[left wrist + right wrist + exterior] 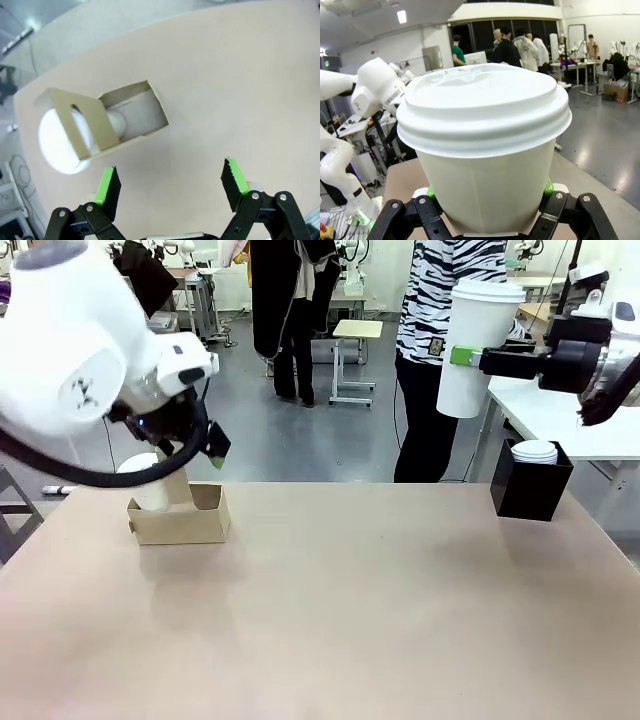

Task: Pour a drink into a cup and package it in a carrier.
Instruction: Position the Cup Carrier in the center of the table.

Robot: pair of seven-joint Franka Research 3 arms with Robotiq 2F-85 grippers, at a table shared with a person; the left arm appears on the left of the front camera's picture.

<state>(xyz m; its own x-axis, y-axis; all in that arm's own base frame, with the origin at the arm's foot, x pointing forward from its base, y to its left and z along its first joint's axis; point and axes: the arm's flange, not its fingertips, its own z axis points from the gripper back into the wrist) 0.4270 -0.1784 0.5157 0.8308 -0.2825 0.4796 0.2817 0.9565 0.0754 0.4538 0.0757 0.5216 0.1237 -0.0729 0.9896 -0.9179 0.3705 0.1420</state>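
The carrier point(183, 520) is a low brown cardboard tray at the table's left, with a white lidded cup point(150, 480) standing in its far slot. My left gripper point(213, 447) hangs open just above the carrier's right end. In the left wrist view the carrier point(132, 117) lies ahead of the open gripper point(170, 172), and the cup's lid point(55, 145) sits beyond the handle tab point(87, 127). High at the right, my right gripper point(465, 356) is shut on a second white lidded cup point(478, 340), held upright point(485, 145). The drink is out of view.
A black open-topped box point(530, 490) with white lids inside stands at the table's far right edge. A person in a striped top point(440, 300) stands behind the table. A white side table point(570, 430) lies beyond the right edge.
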